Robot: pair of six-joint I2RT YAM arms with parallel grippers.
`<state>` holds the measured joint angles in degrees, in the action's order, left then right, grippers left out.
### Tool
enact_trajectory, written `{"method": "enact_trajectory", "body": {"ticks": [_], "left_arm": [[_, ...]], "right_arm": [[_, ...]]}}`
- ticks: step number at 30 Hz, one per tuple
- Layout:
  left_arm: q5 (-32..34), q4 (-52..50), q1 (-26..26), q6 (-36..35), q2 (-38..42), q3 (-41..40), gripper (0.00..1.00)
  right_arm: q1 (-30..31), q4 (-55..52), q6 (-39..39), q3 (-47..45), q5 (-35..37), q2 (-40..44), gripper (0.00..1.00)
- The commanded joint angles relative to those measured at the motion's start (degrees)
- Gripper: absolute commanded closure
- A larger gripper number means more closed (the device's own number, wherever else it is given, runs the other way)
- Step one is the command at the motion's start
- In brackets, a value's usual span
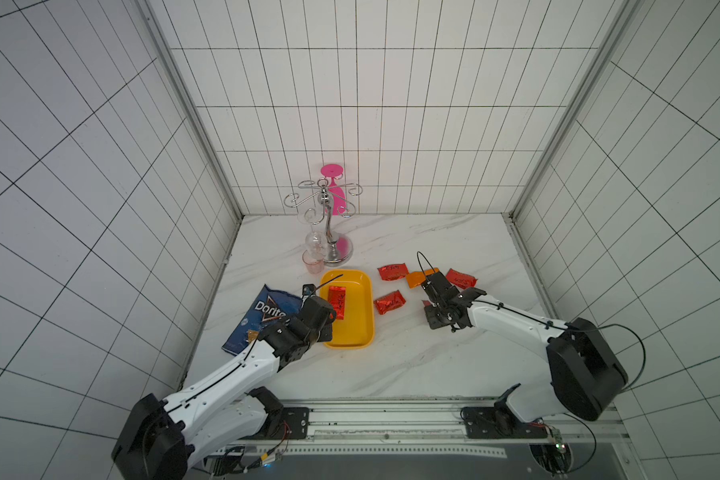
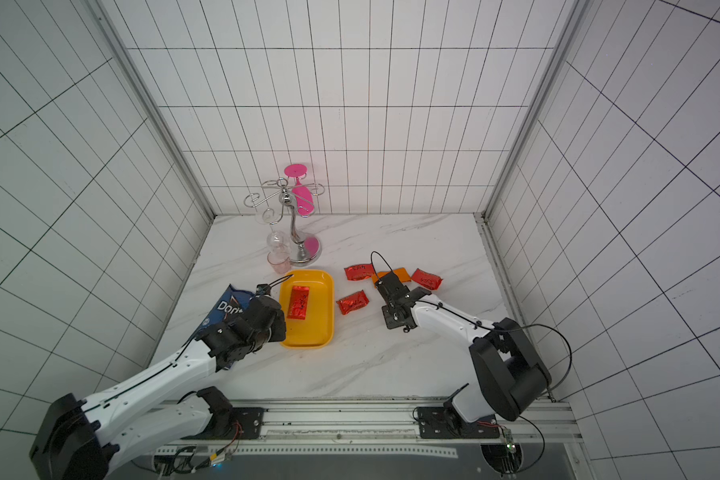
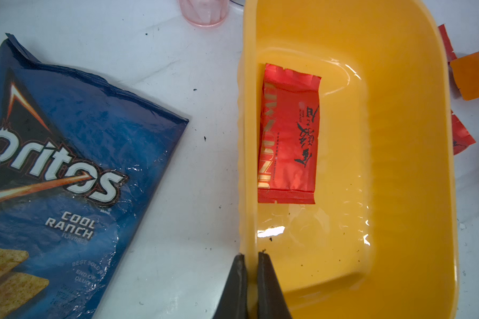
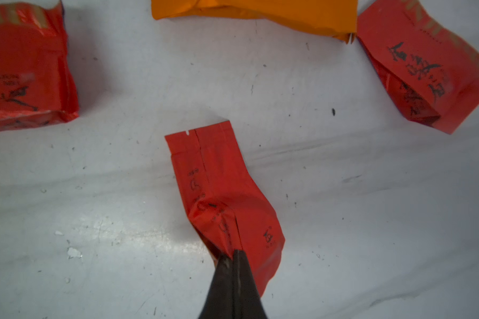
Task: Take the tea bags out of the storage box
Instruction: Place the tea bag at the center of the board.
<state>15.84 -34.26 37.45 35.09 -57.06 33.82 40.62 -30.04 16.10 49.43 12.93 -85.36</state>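
My left gripper (image 3: 250, 262) is shut tight on the wall of the box (image 3: 415, 165). One finger is inside the wall and one is outside. One red tea bag (image 3: 288, 132) lies flat in the box, close along that same wall and a bit ahead of the fingers. Outside the wall, the chip bag (image 3: 67, 165) lies flat on the table (image 1: 412, 365). It is near the box but not touching it. A pink cup (image 3: 203, 12) stands just past the far end of the box.

My right gripper (image 4: 233, 259) is shut too. It pinches one end of a red bag, the held bag (image 4: 221, 193). The held bag points away from the fingers, low by the table. I cannot tell if it touches the table.

Ahead of the held bag lies the orange bag (image 4: 255, 11). A red bag (image 4: 25, 69) lies off to one side, and another red bag (image 4: 426, 69) lies off to the other, just beside a corner of the orange bag. All three are apart from the held bag.

In a top view, one more red bag (image 1: 389, 301) lies on the table between the box (image 1: 360, 316) and the right gripper. A metal rack (image 1: 329, 224) stands behind the box by the back wall.
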Motion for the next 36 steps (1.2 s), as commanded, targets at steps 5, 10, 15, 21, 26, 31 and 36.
{"method": "enact_trajectory", "body": {"ticks": [5, 10, 15, 21, 26, 31, 36], "left_arm": [[0.25, 1.13, 0.06, -0.11, 0.28, -0.09, 1.00], [0.17, 1.17, 0.15, -0.15, 0.28, -0.09, 1.00], [-0.44, 1.30, 0.14, -0.54, 0.28, -0.16, 1.00], [-0.59, 1.32, 0.16, -0.64, 0.37, -0.23, 1.00], [-0.64, 1.39, 0.15, -0.59, 0.55, -0.31, 1.00], [-0.72, 1.40, 0.24, -0.62, 0.48, -0.25, 1.00], [-0.61, 1.39, 0.18, -0.55, 0.63, -0.39, 1.00]], "right_arm": [[1.45, -4.58, -0.63, 5.46, -2.66, 1.71, 0.62], [1.65, -5.60, -2.21, 10.12, -7.18, 8.16, 0.52], [2.21, 8.11, -3.36, 11.47, -29.29, 8.37, 0.57], [7.85, 9.56, -5.16, 23.03, -34.63, -6.48, 0.53], [11.52, 8.33, -2.68, 32.49, -33.63, -17.91, 0.50], [12.16, 7.41, -1.11, 39.35, -29.53, -25.99, 0.49], [11.44, 4.11, -0.30, 46.10, -27.03, -32.35, 0.48]]}}
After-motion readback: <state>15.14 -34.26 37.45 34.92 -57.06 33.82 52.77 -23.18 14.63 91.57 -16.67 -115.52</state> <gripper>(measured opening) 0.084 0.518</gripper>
